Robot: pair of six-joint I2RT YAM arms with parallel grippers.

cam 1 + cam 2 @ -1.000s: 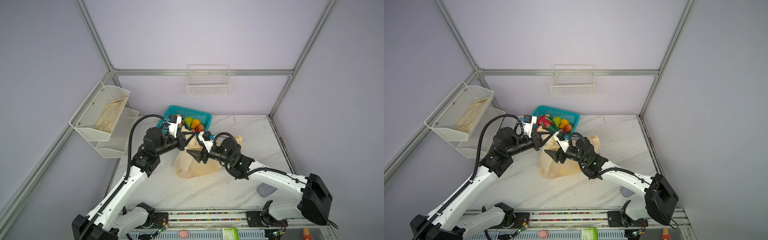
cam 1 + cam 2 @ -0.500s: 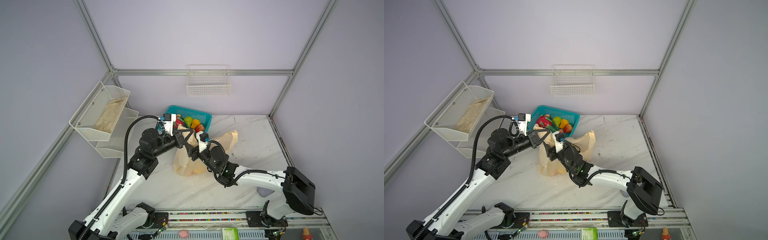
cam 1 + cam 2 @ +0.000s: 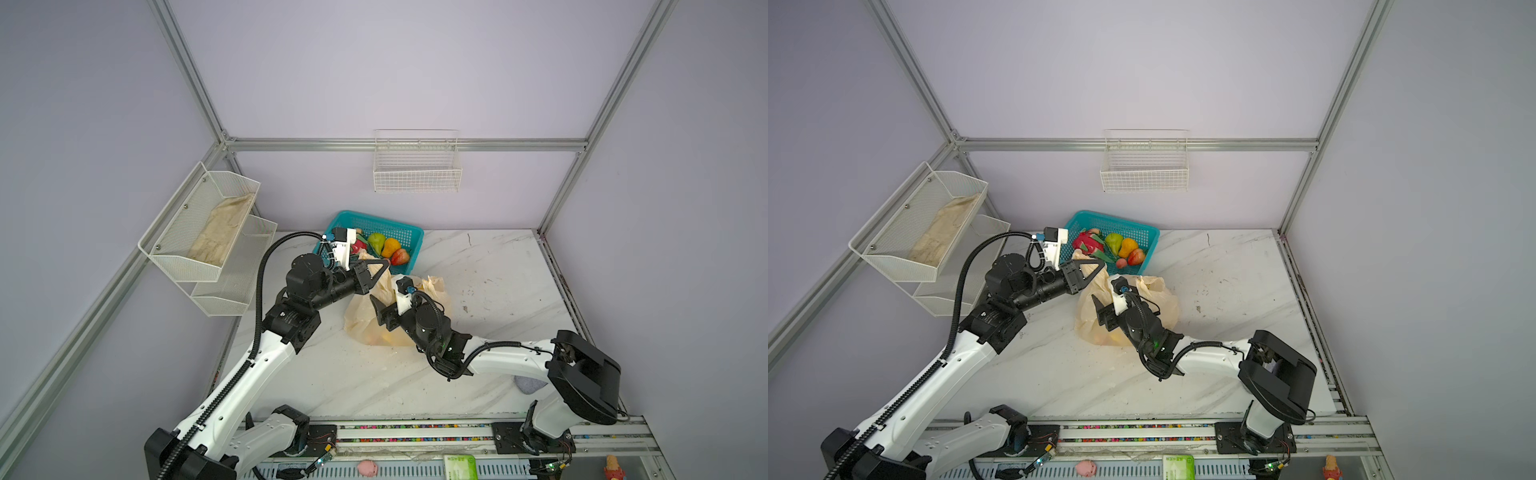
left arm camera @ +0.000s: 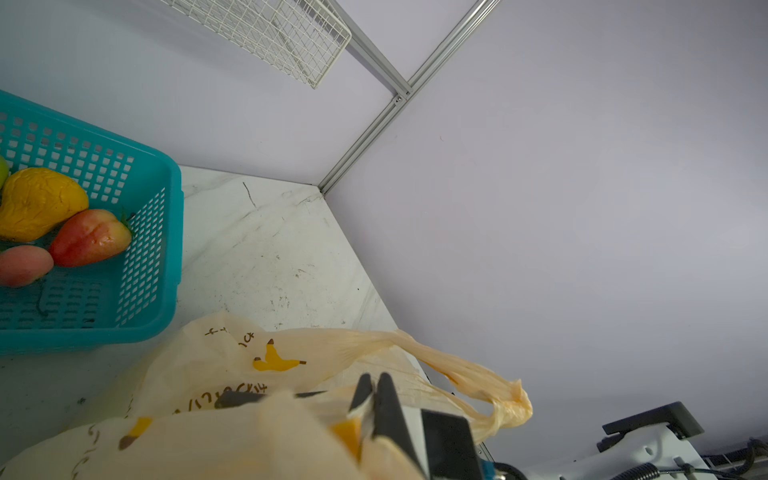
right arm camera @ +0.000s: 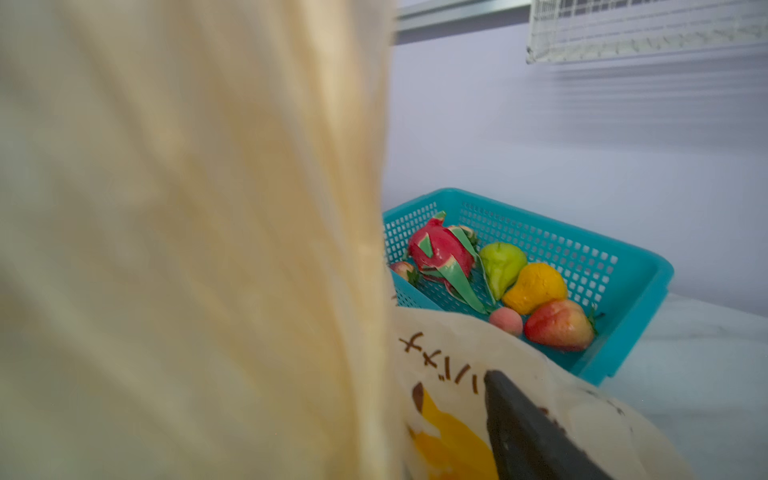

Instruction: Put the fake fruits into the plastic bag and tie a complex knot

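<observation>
Inside teal basket (image 3: 1134, 231) (beside plastic bag (image 3: 1165, 301)): fake fruits (image 3: 1128, 247).

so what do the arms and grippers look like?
White link shells, black joints on both. Left arm carries a ribbed black cable conduit, right arm a thinner black cable. Left gripper and right gripper: black, tapered fingers, white camera block with blue connector on each.

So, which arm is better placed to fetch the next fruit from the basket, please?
Right: the right gripper looks open and free by the plastic bag; the left gripper is shut on its edge.
</observation>
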